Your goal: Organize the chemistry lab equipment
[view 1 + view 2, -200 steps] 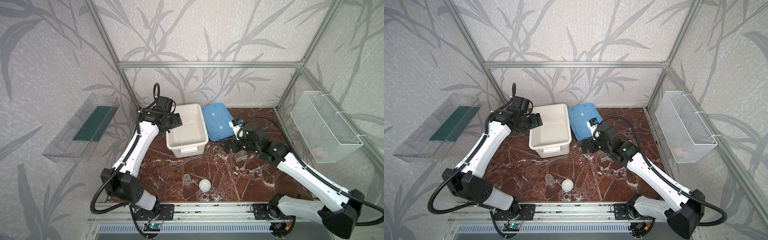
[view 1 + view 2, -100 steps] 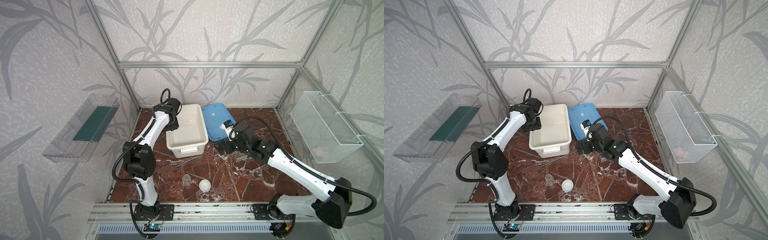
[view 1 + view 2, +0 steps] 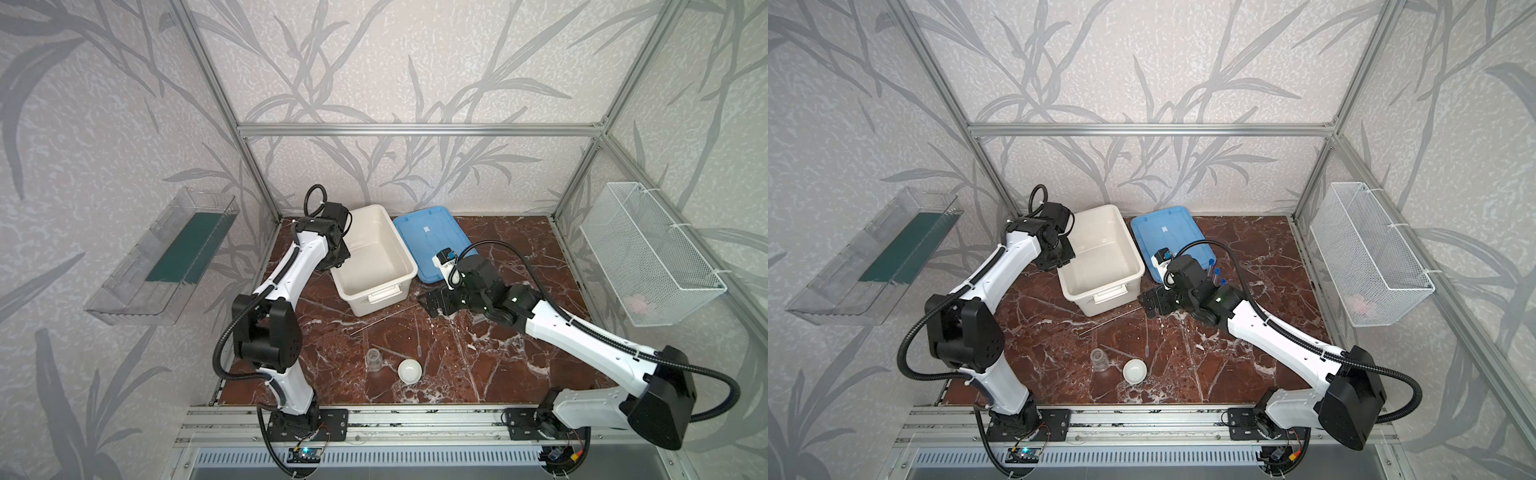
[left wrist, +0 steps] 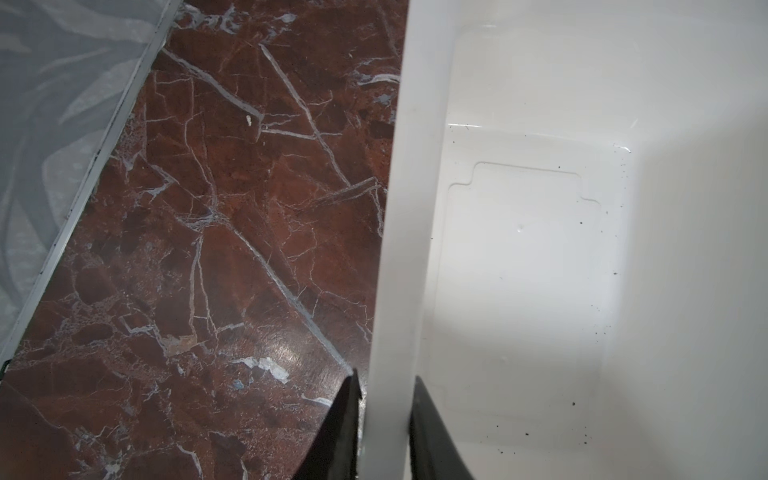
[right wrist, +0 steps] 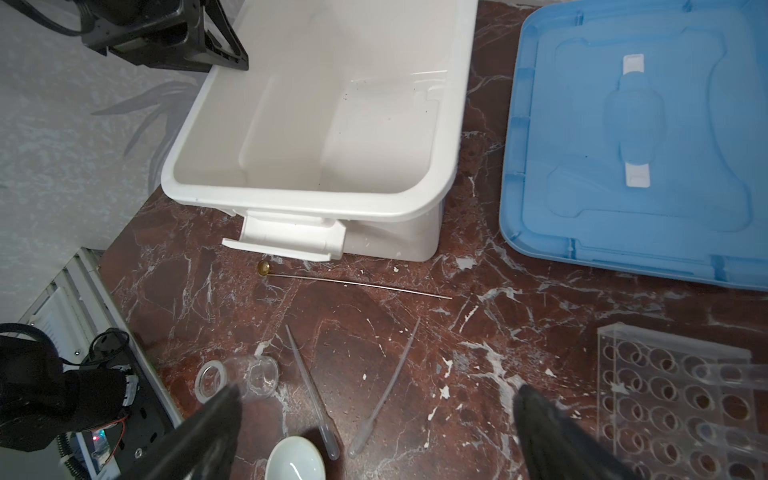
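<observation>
**Tabletop** (image 3: 519, 353): glossy red-brown marble pattern with white veins.

**Left gripper** (image 4: 385, 376): the black fingers are closed on the long rim of the white tub (image 3: 405, 253), one finger outside the wall and one inside. The tub is smooth moulded plastic, rectangular with rounded corners and a flat pull handle on its short wall. It stands at the back left of the tabletop.

**Right gripper** (image 5: 376, 399): the fingers are spread wide and grip nothing. It hangs above the tabletop centre.

**Blue lid** (image 3: 432, 241): matte plastic with a recessed handle fixed by two white tabs. It lies flat at the back edge, just beside the tub.

**Task items:**
- Clear rack (image 5: 673, 399): acrylic block with a grid of round holes, right of centre and near the lid's front edge.
- Test tubes (image 3: 1216, 274): three blue caps show upright behind the right wrist.
- Thin metal rod (image 5: 357, 282): has an amber bead end and lies just in front of the tub.
- Two translucent droppers (image 5: 311, 390) (image 5: 386, 390): lie apart at the centre.
- Glass jar (image 3: 374, 359) and round white dish (image 3: 409, 371): side by side near the front edge.
</observation>
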You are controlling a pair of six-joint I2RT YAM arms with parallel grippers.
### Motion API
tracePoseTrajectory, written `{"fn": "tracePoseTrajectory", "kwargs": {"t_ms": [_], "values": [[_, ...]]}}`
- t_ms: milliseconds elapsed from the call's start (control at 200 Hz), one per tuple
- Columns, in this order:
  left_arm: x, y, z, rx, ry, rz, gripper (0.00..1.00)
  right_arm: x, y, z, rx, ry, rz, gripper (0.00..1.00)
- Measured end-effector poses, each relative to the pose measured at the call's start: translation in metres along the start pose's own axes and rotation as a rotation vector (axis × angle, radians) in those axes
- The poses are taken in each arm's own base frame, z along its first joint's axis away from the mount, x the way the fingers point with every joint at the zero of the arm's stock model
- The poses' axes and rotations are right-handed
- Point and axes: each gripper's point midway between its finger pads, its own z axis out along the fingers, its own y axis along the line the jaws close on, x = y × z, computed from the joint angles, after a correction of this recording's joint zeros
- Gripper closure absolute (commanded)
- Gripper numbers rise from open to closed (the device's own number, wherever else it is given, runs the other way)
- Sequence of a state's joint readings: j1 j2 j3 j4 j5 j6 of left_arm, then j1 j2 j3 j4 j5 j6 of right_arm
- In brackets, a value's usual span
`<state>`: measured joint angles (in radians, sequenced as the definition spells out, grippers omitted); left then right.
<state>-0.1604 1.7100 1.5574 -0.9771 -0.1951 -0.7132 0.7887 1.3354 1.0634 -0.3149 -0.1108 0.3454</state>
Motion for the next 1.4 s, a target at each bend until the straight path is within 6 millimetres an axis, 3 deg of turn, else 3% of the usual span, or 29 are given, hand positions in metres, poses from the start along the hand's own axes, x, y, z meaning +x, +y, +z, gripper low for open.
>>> {"fn": "tracePoseTrajectory", "kwargs": {"t_ms": [220,570,635,750,855,965,1189,1399], "values": [[0.011,0.01,-0.004,0.073,-0.054,-0.211,0.77,0.004,0.008,0.021,-0.049,0.03,0.051,0.0],[0.031,0.03,-0.012,0.167,-0.133,-0.535,0.75,-0.004,0.01,0.02,-0.047,0.014,0.068,0.0],[0.038,0.032,-0.013,0.179,-0.143,-0.567,0.66,-0.004,0.008,0.02,-0.038,0.012,0.068,0.0],[0.049,0.029,-0.017,0.193,-0.162,-0.586,0.36,-0.004,0.006,0.02,-0.023,0.008,0.066,0.0],[0.055,0.026,-0.021,0.236,-0.174,-0.61,0.29,-0.005,0.003,0.016,-0.008,0.002,0.061,0.0],[0.066,0.025,-0.026,0.275,-0.169,-0.617,0.28,-0.008,0.002,0.007,0.007,-0.012,0.049,0.0],[0.107,-0.013,-0.038,0.388,-0.099,-0.516,0.28,-0.016,0.0,-0.019,0.031,-0.066,0.031,0.0],[0.121,-0.055,-0.041,0.419,-0.07,-0.426,0.28,-0.014,-0.005,-0.031,0.054,-0.086,0.02,0.0]]}}
